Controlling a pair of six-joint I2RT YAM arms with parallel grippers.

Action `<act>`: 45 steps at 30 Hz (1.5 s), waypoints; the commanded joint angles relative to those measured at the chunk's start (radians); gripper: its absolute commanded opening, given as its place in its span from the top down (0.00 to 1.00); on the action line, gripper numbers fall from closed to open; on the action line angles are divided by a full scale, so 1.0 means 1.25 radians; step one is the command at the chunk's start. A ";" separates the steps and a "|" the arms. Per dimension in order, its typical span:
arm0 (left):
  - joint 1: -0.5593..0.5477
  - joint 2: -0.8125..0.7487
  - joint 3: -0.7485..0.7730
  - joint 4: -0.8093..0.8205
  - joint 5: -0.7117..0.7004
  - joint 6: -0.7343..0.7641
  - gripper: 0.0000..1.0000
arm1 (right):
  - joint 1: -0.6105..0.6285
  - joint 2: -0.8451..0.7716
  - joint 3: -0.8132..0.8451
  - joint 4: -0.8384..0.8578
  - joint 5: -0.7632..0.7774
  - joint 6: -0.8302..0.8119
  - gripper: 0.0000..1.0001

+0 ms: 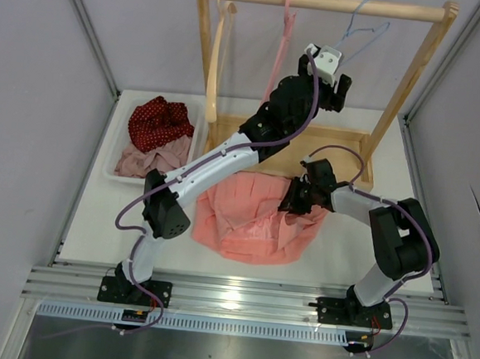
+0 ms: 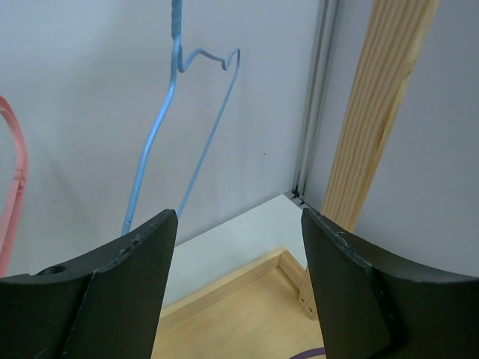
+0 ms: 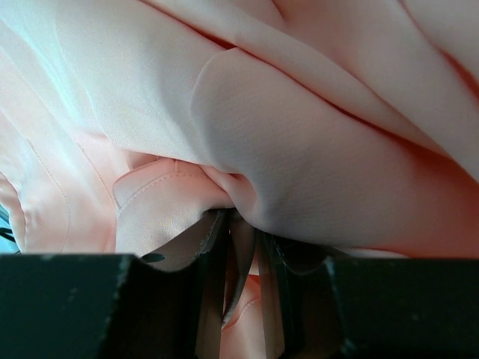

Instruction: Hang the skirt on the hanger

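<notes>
1. Left of the top external view: a white tray holds a red white-dotted cloth above a dull mauve-pink cloth.
2. Upper centre: a wooden rack spans the top of the frame. From its rail hang, in order, a wooden hanger, a pink hanger and the hanger, which is pale blue and nearest the rail's right end.
3. The left gripper is raised in the upper centre-right, just below the hanger. In the left wrist view its jaws are spread wide with nothing between them. The hanger shows beyond the fingers, above the left finger and apart from it. The pink hanger is at the far left edge and a rack post at the right.
4. Centre: the skirt lies bunched on the table, below the rack base.
5. Centre-right: the right gripper sits low on the skirt's upper right part. In the right wrist view its jaws pinch a fold of the skirt, which fills the frame.
</notes>
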 commanded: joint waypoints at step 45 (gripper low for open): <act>0.057 0.038 0.064 0.035 0.119 -0.022 0.39 | 0.007 0.091 0.010 0.032 -0.018 -0.039 0.76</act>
